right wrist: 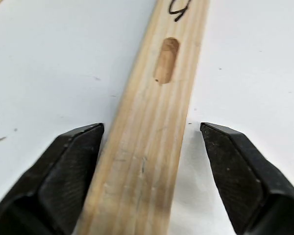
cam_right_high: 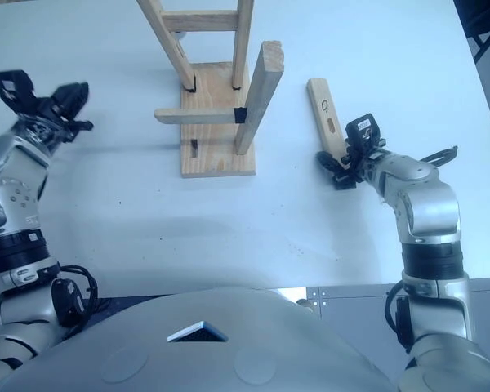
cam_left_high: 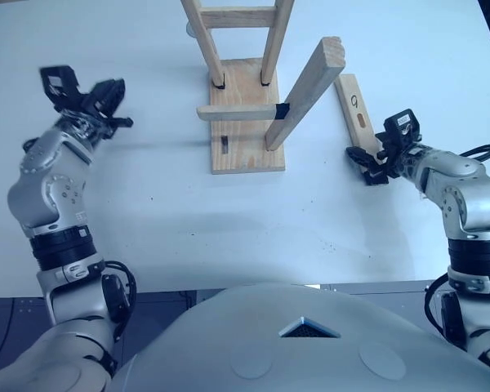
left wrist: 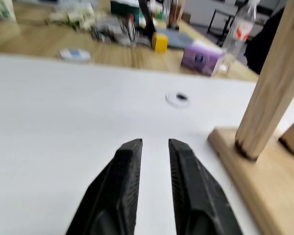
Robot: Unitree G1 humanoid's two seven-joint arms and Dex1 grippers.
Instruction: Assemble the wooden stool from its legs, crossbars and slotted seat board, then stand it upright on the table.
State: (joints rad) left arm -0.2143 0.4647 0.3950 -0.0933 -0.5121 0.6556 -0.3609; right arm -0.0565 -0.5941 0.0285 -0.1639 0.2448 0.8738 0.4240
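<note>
- From the head camera, the slotted seat board (cam_left_high: 245,122) lay flat on the tabletop (cam_left_high: 188,220) at upper centre, slots facing up, so you could feed the legs in from above.
- Two upright legs (cam_left_high: 205,41) joined by the upper crossbar (cam_left_high: 237,16) stood in the board's far slots at the top edge. A leaning leg (cam_left_high: 305,94) tilted to the right from the board's near right part, with the lower crossbar (cam_left_high: 233,112) running to its left. I judge it not yet seated square.
- The loose leg (cam_left_high: 355,110) lay flat just right of the board. Your right claw (cam_left_high: 371,167) sat at its near end, at middle right.
- Your left claw (cam_left_high: 114,104) hung at upper left, well apart from the board and moving fast, clear of the work.
- From the left wrist, the left claw's fingers (left wrist: 127,181) were parted by only a narrow gap and held nothing, pointing across bare tabletop. The board's corner and one upright leg stood off to one side.
- From the right wrist, the right claw's fingers (right wrist: 63,166) were spread wide on either side of the loose leg, one close against the wood and the other apart. Nothing was gripped yet. The leg's oval slot (right wrist: 165,59) lay beyond the fingers, so closing there would leave the slot free for a crossbar.
</note>
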